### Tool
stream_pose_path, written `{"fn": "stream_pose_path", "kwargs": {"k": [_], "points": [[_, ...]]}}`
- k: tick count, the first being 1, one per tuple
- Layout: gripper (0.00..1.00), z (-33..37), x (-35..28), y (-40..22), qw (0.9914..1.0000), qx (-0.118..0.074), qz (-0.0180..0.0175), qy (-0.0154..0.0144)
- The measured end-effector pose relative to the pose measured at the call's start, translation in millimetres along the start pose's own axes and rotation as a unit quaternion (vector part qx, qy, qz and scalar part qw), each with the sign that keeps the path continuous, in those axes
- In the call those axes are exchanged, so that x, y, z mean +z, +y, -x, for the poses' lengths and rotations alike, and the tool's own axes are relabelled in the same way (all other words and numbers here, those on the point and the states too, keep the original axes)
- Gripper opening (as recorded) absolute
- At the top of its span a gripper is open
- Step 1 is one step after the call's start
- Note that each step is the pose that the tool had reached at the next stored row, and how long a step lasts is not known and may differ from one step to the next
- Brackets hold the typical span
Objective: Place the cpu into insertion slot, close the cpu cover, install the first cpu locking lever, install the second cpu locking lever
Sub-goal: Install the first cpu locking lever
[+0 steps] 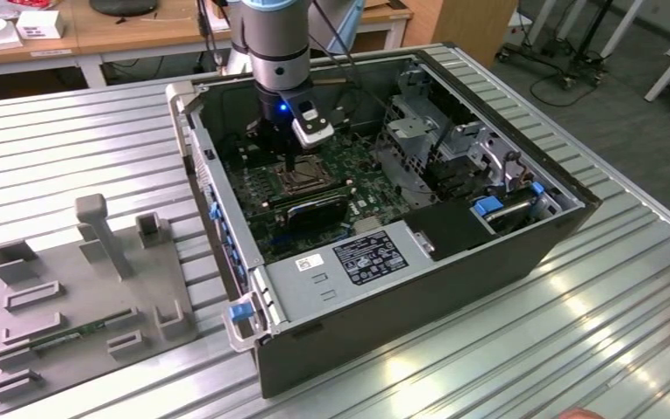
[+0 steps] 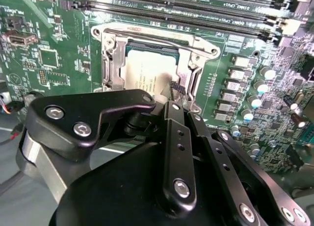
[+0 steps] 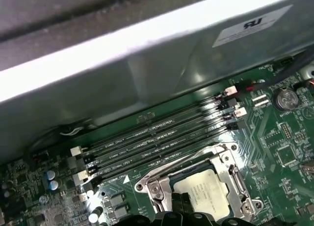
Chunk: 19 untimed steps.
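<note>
The pale cpu [image 2: 147,69] lies flat in the insertion slot [image 1: 300,179] on the green motherboard inside the open computer case. Around it, the silvery cpu cover [image 2: 114,59] rests down like a frame, its cut-out showing the chip. In the first wrist view the cpu [image 3: 201,189] and cpu cover [image 3: 234,179] sit just past the fingertips. My gripper [image 2: 176,88] is shut, with its tips at the socket's edge beside the chip and nothing visible between them. From outside, the gripper [image 1: 297,166] hangs straight down over the socket.
Long black memory slots [image 2: 171,10] run alongside the socket, close to the case's metal wall [image 3: 147,64]. A drive cage [image 1: 440,140] stands toward the exterior view's right. A grey fixture plate [image 1: 79,288] lies on the table at the exterior view's left.
</note>
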<state>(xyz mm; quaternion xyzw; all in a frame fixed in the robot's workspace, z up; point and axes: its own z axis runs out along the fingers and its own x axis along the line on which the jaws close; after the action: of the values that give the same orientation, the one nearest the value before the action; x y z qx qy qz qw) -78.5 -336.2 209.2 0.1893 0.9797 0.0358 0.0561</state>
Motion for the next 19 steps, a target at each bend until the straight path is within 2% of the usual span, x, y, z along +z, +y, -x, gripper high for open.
{"fn": "stream_pose_path", "kwargs": {"k": [5, 11, 15, 19], "points": [[0.10, 3.8, 1.1, 1.5, 0.99990, -0.013, -0.0007, 0.0065], [0.10, 5.3, 2.1, 2.1, 0.99906, -0.042, 0.0012, 0.0110], [0.10, 5.2, 2.7, 2.1, 0.99759, -0.068, 0.0033, 0.0140], [0.10, 5.2, 3.0, 2.0, 0.99527, -0.096, 0.0054, 0.0170]]}}
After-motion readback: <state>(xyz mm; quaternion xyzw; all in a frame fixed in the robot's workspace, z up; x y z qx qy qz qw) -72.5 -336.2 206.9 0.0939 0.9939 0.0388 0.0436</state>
